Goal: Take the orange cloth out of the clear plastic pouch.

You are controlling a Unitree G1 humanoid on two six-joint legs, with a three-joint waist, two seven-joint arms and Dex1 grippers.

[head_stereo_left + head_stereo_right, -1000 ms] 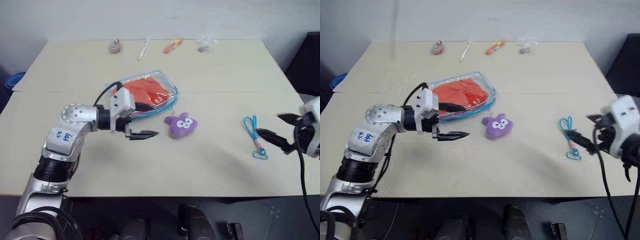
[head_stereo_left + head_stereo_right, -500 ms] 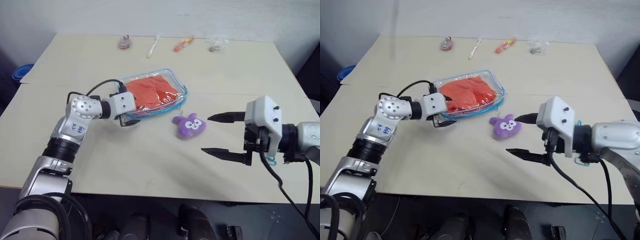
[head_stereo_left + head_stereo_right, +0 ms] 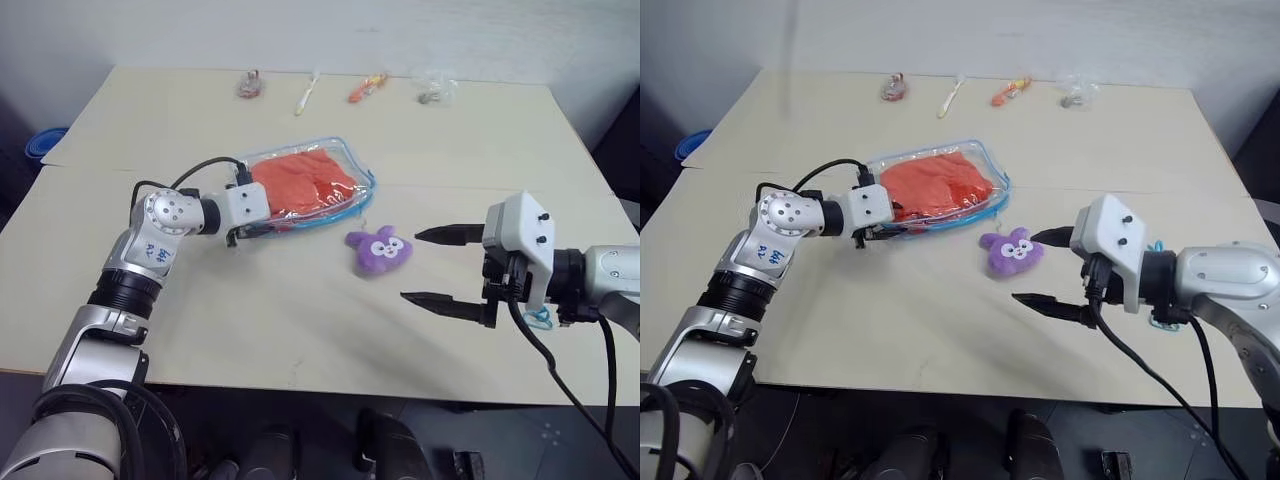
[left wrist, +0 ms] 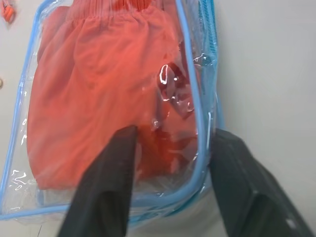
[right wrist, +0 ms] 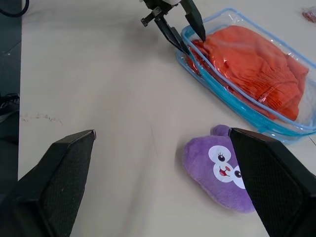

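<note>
Blue handwritten marks on the left arm's silver forearm are too small to read. The clear plastic pouch (image 3: 310, 188), a flat glossy transparent bag with light blue trim and rounded corners, lies on the pale matte surface (image 3: 300, 320), left of centre. The orange cloth (image 3: 300, 180), soft, wrinkled and folded with a gathered band along one side, is inside the pouch. The left gripper (image 4: 170, 143) has its two black fingers narrowed about the pouch's near-left corner, one finger over the clear face and cloth, the other just outside the blue trim (whether they truly pinch it cannot be told). The right gripper (image 3: 432, 267) hovers with fingers spread wide, right of a purple plush (image 3: 380, 251) with white cartoon eyes, which lies just near-right of the pouch. A blue cord loop (image 3: 540, 317) shows by the right wrist. Small trinkets (image 3: 368, 88) and a crumpled wrapper (image 3: 434, 90) line the far edge.
</note>
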